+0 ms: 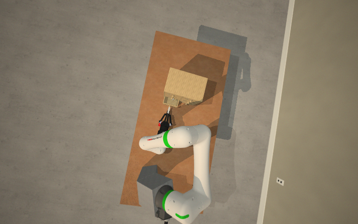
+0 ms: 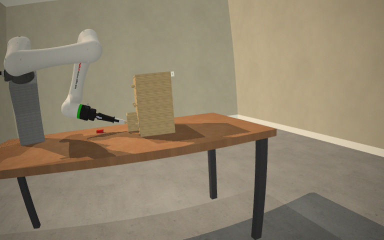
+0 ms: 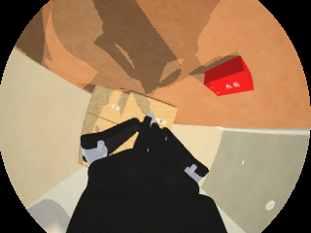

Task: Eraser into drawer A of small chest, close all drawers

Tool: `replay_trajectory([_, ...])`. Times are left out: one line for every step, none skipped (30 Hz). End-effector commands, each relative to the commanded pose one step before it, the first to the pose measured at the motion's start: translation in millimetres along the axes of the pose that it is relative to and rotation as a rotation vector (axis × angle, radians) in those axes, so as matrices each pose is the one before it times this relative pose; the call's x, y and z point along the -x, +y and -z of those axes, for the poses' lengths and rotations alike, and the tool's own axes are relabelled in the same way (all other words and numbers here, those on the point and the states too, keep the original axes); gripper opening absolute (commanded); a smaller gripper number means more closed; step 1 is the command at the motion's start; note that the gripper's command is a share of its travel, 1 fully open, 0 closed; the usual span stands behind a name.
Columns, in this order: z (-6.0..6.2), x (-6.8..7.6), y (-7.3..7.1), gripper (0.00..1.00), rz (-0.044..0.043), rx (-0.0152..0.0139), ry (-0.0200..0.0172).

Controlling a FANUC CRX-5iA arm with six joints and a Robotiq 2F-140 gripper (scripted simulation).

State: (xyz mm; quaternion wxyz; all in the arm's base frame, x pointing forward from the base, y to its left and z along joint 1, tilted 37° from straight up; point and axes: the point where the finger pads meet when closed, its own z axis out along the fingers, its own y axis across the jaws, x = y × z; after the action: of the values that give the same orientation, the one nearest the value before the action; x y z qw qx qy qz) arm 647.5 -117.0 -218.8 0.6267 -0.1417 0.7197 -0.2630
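The small wooden chest [image 1: 186, 83] [image 2: 155, 104] [image 3: 102, 101] stands upright on the table. One low drawer [image 1: 171, 101] [image 2: 132, 122] [image 3: 164, 110] sticks out of its front, on the left side in the top view; it looks level. The drawer labels are too small to read. The other drawers look pushed in. My gripper [image 1: 168, 108] [image 2: 122, 121] [image 3: 150, 116] is shut with nothing seen between the fingers. Its tips are at the front knob of the open drawer, touching or almost touching. I cannot make out the eraser in any view; the drawer's inside shows only in part.
A red block [image 1: 159, 124] [image 2: 99, 131] [image 3: 229, 80] with white marks lies on the table [image 1: 148, 87] [image 2: 226, 125] [image 3: 272, 44], beneath and beside the gripper. The arm's grey pedestal [image 1: 146, 194] [image 2: 26, 113] stands at the table's other end.
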Motion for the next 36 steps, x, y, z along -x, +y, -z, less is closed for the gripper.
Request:
replay_trajectory([-1.40, 0.56, 0.13, 0.00, -0.00014, 0.00006, 0.00000])
replay_trajectory([-1.75, 0.64, 0.00, 0.00, 0.00001, 0.00000, 0.00000])
replay_trajectory([-1.76, 0.64, 0.00, 0.00, 0.00000, 0.00000, 0.00000])
replay_trajectory([-1.77, 0.64, 0.00, 0.00, 0.00000, 0.00000, 0.00000])
replay_trajectory([-1.77, 0.65, -0.01, 0.00, 0.00001, 0.00000, -0.00001])
replay_trajectory([-1.77, 0.64, 0.01, 0.00, -0.00001, 0.00000, 0.00001])
replay_trajectory([-1.77, 0.65, 0.00, 0.00, 0.00000, 0.00000, 0.00000])
replay_trajectory([-1.77, 0.65, 0.00, 0.00, 0.00000, 0.00000, 0.00000])
replay_trajectory([-1.76, 0.64, 0.00, 0.00, 0.00000, 0.00000, 0.00000])
replay_trajectory([-1.76, 0.64, 0.00, 0.00, 0.00001, 0.00000, 0.00000])
replay_trajectory([-1.74, 0.63, 0.00, 0.00, 0.00000, 0.00000, 0.00000])
replay_trajectory([-1.73, 0.63, 0.00, 0.00, 0.00000, 0.00000, 0.00000])
replay_trajectory([-1.72, 0.63, -0.01, 0.00, 0.00001, 0.00000, -0.00001])
replay_trajectory([-1.69, 0.61, 0.01, 0.00, -0.00001, 0.00000, 0.00001])
replay_trajectory([-1.68, 0.61, 0.00, 0.00, 0.00000, 0.00000, 0.00000])
replay_trajectory([-1.65, 0.61, 0.00, 0.00, 0.00000, 0.00000, 0.00000])
replay_trajectory([0.00, 0.00, 0.00, 0.00, 0.00000, 0.00000, 0.00000])
replay_trajectory([0.00, 0.00, 0.00, 0.00, 0.00000, 0.00000, 0.00000])
replay_trajectory([-1.63, 0.59, 0.00, 0.00, -0.00001, 0.00000, 0.00000])
replay_trajectory([-1.60, 0.58, 0.00, 0.00, 0.00000, 0.00000, 0.00000])
replay_trajectory([-1.57, 0.58, 0.00, 0.00, 0.00000, 0.00000, 0.00000])
replay_trajectory([-1.54, 0.56, 0.00, 0.00, 0.00000, 0.00000, 0.00000])
replay_trajectory([-1.51, 0.55, 0.00, 0.00, 0.00000, 0.00000, 0.00000])
replay_trajectory([-1.47, 0.54, 0.00, 0.00, 0.00000, 0.00000, 0.00000])
replay_trajectory([-1.43, 0.52, 0.00, 0.00, -0.00001, 0.00000, 0.00000])
replay_trajectory([-1.40, 0.51, 0.00, 0.00, 0.00000, 0.00000, 0.00000])
replay_trajectory([-1.36, 0.50, 0.00, 0.00, 0.00000, 0.00000, 0.00000])
replay_trajectory([-1.32, 0.48, 0.00, 0.00, 0.00000, 0.00000, 0.00000])
replay_trajectory([-1.27, 0.46, 0.00, 0.00, 0.00000, 0.00000, 0.00000])
replay_trajectory([-1.23, 0.45, 0.00, 0.00, 0.00000, 0.00000, 0.00000])
replay_trajectory([-1.18, 0.44, 0.00, 0.00, 0.00000, 0.00000, 0.00000])
replay_trajectory([-1.13, 0.41, 0.00, 0.00, 0.00000, 0.00000, 0.00000])
replay_trajectory([-1.09, 0.39, 0.00, 0.00, 0.00000, 0.00000, 0.00000])
replay_trajectory([0.00, 0.00, 0.00, 0.00, 0.00000, 0.00000, 0.00000])
replay_trajectory([0.00, 0.00, 0.00, 0.00, 0.00000, 0.00000, 0.00000])
replay_trajectory([-1.04, 0.38, 0.00, 0.00, 0.00000, 0.00000, 0.00000])
